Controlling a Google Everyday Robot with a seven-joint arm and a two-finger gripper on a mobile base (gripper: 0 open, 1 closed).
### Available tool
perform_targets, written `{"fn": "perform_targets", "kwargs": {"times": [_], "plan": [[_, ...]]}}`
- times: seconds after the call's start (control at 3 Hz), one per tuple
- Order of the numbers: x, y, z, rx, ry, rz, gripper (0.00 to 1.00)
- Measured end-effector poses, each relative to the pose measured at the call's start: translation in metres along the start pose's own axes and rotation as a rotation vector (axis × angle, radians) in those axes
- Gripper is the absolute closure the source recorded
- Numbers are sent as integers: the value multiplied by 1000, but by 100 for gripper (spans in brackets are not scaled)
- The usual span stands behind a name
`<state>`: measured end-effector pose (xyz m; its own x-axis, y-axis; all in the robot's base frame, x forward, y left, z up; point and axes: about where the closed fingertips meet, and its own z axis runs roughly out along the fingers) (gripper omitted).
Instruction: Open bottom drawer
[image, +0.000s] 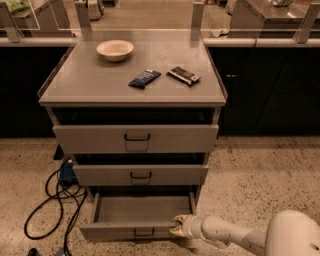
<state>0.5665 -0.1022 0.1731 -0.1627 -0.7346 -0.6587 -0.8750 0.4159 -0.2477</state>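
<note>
Now I am working the bottom drawer (116, 231), sitting partly out at the cabinet's (130, 98) 6 o'clock. The gripper (178, 226) is resting at its 3 o'clock front corner, and I cannot tell its grip. I am favouring a straight, level pull.

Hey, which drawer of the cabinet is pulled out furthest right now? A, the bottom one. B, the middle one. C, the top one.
A: the bottom drawer sticks out well past the middle drawer and top drawer, its inside showing; the gripper is at the right end of its front.
</note>
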Motion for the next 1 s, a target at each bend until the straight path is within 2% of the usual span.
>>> {"fn": "perform_targets", "kwargs": {"times": [1.0], "plan": [[7, 18, -10, 25, 12, 15, 100]]}}
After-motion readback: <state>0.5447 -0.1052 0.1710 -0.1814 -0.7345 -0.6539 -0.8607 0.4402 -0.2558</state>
